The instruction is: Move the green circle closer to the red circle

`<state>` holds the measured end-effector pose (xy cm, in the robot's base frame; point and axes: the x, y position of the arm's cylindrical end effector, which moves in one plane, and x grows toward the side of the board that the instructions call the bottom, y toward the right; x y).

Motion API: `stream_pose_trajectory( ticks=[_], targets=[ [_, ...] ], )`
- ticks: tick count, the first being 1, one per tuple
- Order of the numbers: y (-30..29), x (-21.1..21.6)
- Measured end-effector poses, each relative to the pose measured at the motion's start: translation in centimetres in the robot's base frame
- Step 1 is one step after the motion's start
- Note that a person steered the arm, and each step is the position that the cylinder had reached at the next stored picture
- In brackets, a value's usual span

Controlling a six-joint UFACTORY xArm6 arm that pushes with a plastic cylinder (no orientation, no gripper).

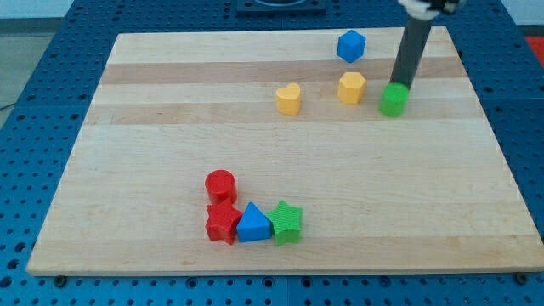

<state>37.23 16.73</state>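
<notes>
**A:** What does the surface look like?

**B:** A pale wooden board (280, 195) made of glued strips, the grain running from the view's left to its right. It lies on a blue table (34, 102) with a grid of small holes. A dark shape sits at the view's top edge behind the board; I cannot tell what it is.

**A:** Where is the green circle?

**B:** The green circle (393, 99) stands near the board's upper right corner. My tip (399, 87) is right at its top edge, touching it or just behind it. The rod slants up toward the view's top right.

**A:** Any jaws, released or clenched?

**B:** There are none to report; the arm ends in that plain dark rod.

**A:** And the red circle?

**B:** The red circle (220, 184) is well apart from the green one, down in the lower left part of the board. Just below it, touching, is a red star (223, 223), then a blue triangle (252, 223) and a green star (286, 222), packed in a row.

**A:** What lies near the rod?

**B:** A yellow hexagon (351, 87) is just to the left of the green circle. A yellow heart (289, 99) is further left, and a blue cube (350, 46) is above the yellow hexagon.
</notes>
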Motion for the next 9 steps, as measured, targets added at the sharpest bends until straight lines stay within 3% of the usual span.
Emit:
stream_pose_trajectory(
  ticks=[1, 2, 3, 4, 5, 6, 7, 8, 9],
  targets=[
    [-1.7, 3.7],
    [-0.7, 2.0],
    [4.1, 0.8],
    [-0.1, 5.8],
    [-9.5, 11.3],
    [-13.0, 13.4],
    [-7.8, 10.7],
    [-7.2, 6.4],
    [-14.2, 6.0]
  ],
)
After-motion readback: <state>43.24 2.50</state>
